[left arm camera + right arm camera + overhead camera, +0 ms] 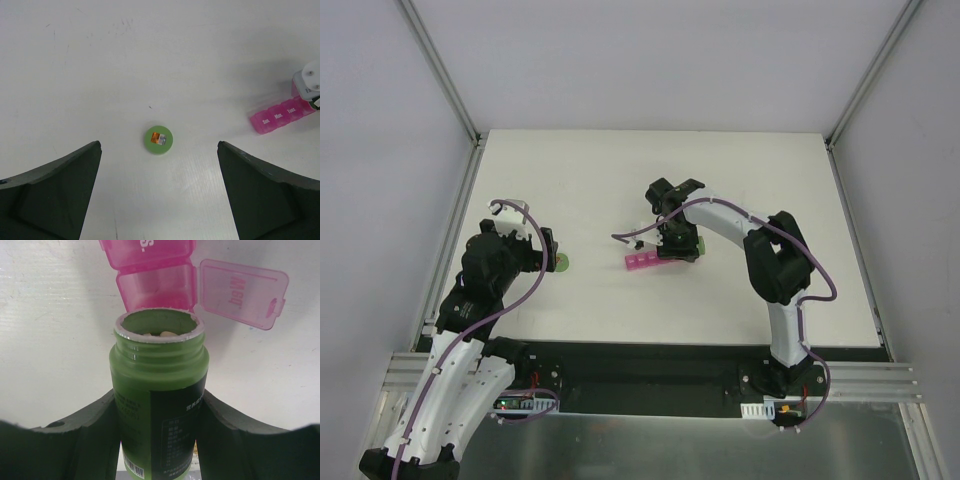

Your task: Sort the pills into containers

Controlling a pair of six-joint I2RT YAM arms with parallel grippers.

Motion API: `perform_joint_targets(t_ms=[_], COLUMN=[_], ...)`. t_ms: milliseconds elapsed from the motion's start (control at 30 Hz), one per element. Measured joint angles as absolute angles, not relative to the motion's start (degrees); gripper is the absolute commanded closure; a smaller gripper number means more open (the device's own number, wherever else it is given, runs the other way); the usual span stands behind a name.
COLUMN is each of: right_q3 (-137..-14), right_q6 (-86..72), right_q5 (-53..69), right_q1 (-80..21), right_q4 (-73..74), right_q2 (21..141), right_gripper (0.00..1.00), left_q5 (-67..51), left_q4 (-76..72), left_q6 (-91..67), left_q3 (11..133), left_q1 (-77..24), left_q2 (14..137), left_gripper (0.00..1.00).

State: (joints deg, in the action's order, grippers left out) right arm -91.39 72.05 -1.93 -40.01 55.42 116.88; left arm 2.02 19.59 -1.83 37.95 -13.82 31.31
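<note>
The pink pill organizer [642,263] lies mid-table; in the left wrist view [281,116] its closed lids read Sun, Mon, Tues. My right gripper [678,243] is shut on an uncapped green pill bottle [159,390], tipped with its mouth just over an open pink compartment [156,287], whose lid [243,292] is flipped aside. Pale pills [162,333] show inside the bottle's mouth. My left gripper [552,256] is open and empty, hovering over the bottle's green cap [159,139], which lies on the table [561,265].
The white table [740,190] is ringed by grey walls and an aluminium frame [442,80]. The right arm's body [775,260] stands right of the organizer. A purple cable [625,237] loops near the right gripper.
</note>
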Motion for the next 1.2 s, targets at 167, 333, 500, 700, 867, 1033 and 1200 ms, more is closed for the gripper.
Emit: perform_joint_targets(t_ms=[167,333,500,700,867,1033,1200], right_q3=[-91.4,-91.4,-91.4,-91.3,-91.3,-91.3,-91.3], right_q6=[72.0,72.0,72.0,72.0,72.0,72.0,72.0], right_q5=[-2.4,-2.6,-2.9,-3.0,-3.0,-3.2,-3.2], right_q1=[-40.0,-40.1,-40.3,-40.3,-40.3,-40.4,-40.5], right_q4=[55.4,55.4,55.5,55.5,55.5,55.5,55.6], right_q2=[116.9,116.9,116.9,116.9,116.9,116.9,116.8], right_gripper=[0.91,0.91,0.91,0.9,0.9,0.9,0.91], left_q5=[2.0,2.0,2.0,2.0,2.0,2.0,2.0], left_q4=[19.6,19.6,19.6,19.6,19.6,19.6,19.6], left_q6=[-1.8,-1.8,-1.8,-1.8,-1.8,-1.8,-1.8], left_q3=[38.0,38.0,38.0,38.0,38.0,38.0,38.0], left_q1=[-13.8,-13.8,-13.8,-13.8,-13.8,-13.8,-13.8], left_q2=[31.3,31.3,31.1,31.1,31.1,31.1,31.1], left_gripper=[0.01,0.01,0.01,0.01,0.01,0.01,0.01])
